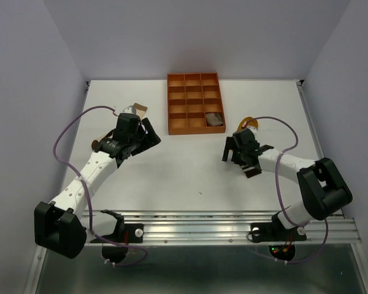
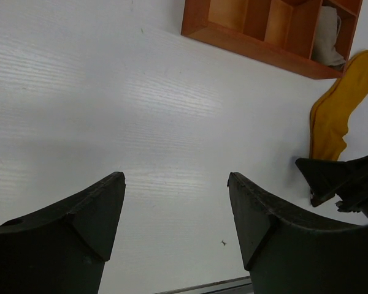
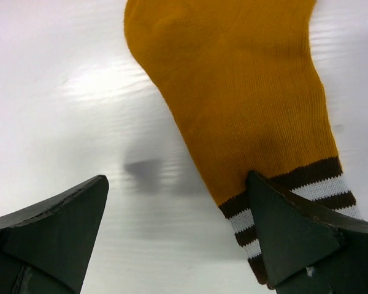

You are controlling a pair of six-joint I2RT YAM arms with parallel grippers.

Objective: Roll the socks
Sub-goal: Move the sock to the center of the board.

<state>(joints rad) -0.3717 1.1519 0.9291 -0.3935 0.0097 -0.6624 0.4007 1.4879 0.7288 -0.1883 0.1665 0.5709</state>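
A mustard sock [image 3: 245, 79] with a brown-and-white striped cuff lies flat on the white table [image 1: 190, 171], right of the tray. My right gripper [image 3: 178, 184] hangs open just over it, its right finger [image 3: 294, 233] above the cuff; from above, this gripper [image 1: 242, 148] covers most of the sock [image 1: 250, 124]. My left gripper [image 2: 176, 177] is open over bare table, left of the tray [image 1: 151, 135], with nothing between its fingers. A brown-and-white sock [image 1: 137, 110] lies just behind it. A rolled grey sock [image 1: 214, 119] sits in a tray compartment.
The orange tray [image 1: 193, 79] with square compartments stands at the back centre of the table. In the left wrist view its near wall [image 2: 257, 49] is at the top, with the mustard sock [image 2: 337, 110] and the right gripper's dark fingers [image 2: 346, 180] to the right.
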